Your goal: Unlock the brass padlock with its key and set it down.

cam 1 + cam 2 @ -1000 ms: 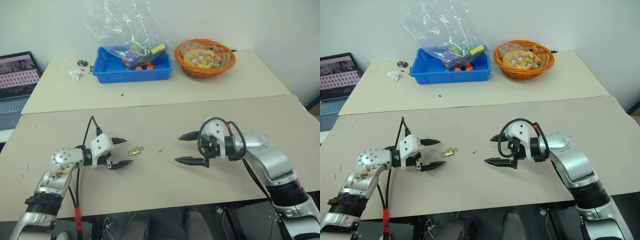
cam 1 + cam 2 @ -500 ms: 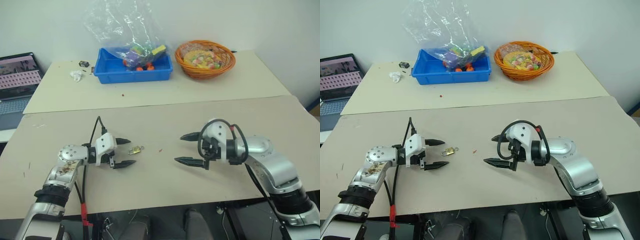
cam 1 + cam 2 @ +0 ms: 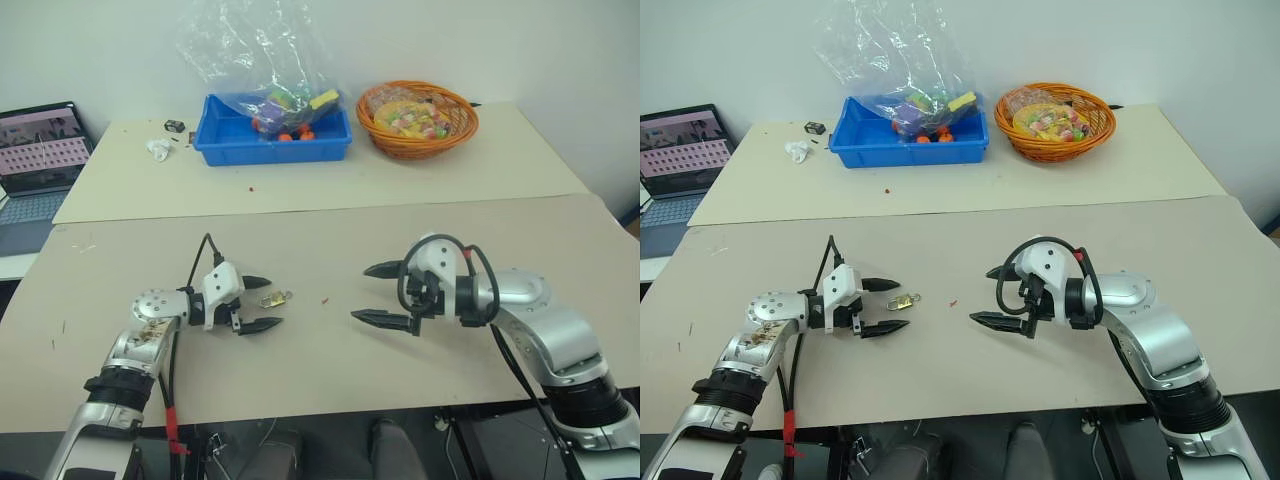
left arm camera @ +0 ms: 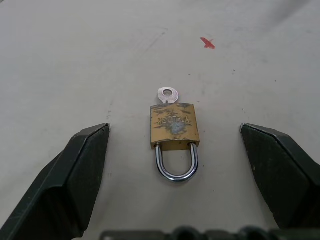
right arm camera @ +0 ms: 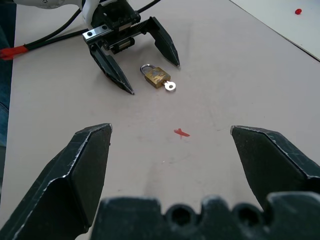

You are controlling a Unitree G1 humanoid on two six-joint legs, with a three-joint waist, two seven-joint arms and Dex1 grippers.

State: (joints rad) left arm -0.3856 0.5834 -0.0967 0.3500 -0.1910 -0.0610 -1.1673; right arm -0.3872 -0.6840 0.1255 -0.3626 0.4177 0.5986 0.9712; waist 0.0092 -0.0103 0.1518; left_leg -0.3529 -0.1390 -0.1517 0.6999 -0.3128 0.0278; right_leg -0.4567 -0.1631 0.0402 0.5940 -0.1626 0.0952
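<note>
Lying flat on the table (image 3: 330,370), the brass padlock (image 4: 174,131) is sitting between the left gripper (image 3: 258,305) fingers, untouched, jaws spread wide. The key (image 4: 167,94) is sticking out of its base. Right gripper (image 3: 384,294) is hovering nearby, jaws released, holding nothing.

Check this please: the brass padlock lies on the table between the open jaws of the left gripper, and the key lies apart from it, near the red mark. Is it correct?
One detail is wrong. The key is not apart: it sticks out of the brass padlock, as the left wrist view shows. The rest holds: the padlock lies on the table between the open jaws of the left gripper.
</note>
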